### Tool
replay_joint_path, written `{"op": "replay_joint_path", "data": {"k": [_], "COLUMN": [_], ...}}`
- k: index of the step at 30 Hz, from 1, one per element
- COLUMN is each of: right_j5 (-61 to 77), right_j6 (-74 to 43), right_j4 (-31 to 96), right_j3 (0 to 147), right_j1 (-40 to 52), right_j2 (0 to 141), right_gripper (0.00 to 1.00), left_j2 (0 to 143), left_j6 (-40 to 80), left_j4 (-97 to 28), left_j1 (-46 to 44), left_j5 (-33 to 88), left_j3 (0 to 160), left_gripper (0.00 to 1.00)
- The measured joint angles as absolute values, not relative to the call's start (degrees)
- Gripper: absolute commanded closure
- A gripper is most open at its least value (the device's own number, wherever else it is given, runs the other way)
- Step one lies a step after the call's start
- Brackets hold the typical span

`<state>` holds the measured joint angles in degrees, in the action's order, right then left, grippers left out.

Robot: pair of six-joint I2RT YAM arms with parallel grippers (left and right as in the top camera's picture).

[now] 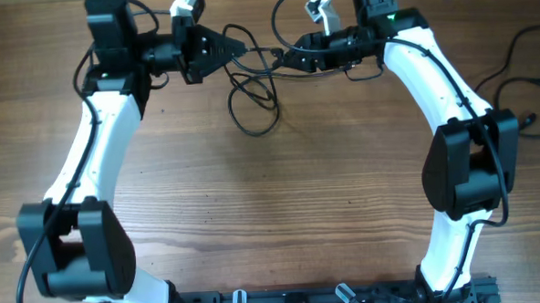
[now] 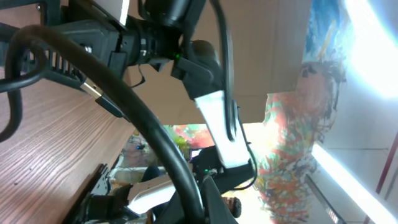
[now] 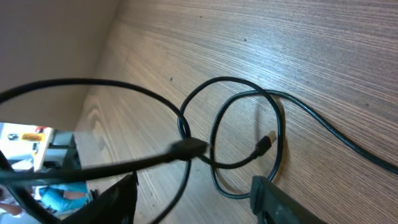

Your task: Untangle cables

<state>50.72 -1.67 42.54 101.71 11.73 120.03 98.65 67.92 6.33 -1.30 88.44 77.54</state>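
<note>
Overhead: cables point(image 1: 254, 102) lay looped at upper centre of frame. Left gripper point(image 1: 235, 48) was clamped on one strand, right gripper point(image 1: 289, 57) beside it.
Left wrist: jaws seen at bottom.
Right wrist: fingers apart, holding nothing; crossed loops on table point(image 3: 323, 50). Most untangling left.

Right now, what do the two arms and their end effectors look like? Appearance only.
Matching pair. The left arm and right arm: curved white link shells, bulky black joint housings, black wiring running alongside. A green light glows near the right wrist. Left end effector and right end effector are black.
</note>
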Motion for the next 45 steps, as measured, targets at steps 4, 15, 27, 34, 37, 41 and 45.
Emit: {"op": "replay_joint_path", "data": {"k": [4,15,27,34,37,41,45], "right_j5": [53.1,62.3,62.1,63.0,62.7,57.8,50.9], "right_j6": [-1.5,4.1,4.6,4.7,2.8,-2.9,-8.7], "right_j4": [42.6,44.2,44.3,40.6,37.3,32.5,27.7], "right_j3": [101.7,101.7,101.7,101.7,101.7,101.7,101.7], "right_j1": [11.0,12.3,17.9,20.5,20.8,21.3,22.5], "right_j2": [120.0,120.0,120.0,120.0,120.0,120.0,120.0], "right_gripper": [0.39,0.39,0.39,0.44,0.52,0.59,0.8], "left_j2": [96.1,92.9,92.9,92.9,92.9,92.9,92.9], "left_j6": [69.0,72.7,84.6,85.9,86.1,86.6,87.4], "left_j4": [6.3,6.5,6.5,6.4,6.5,6.5,6.5], "left_j1": [-0.3,2.6,3.4,3.4,3.4,3.4,3.4], "left_j5": [88.4,82.4,71.2,69.6,69.4,69.2,69.0], "left_j3": [77.5,77.5,77.5,77.5,77.5,77.5,77.5], "left_gripper": [0.96,0.96,0.96,0.96,0.96,0.96,0.96]}}
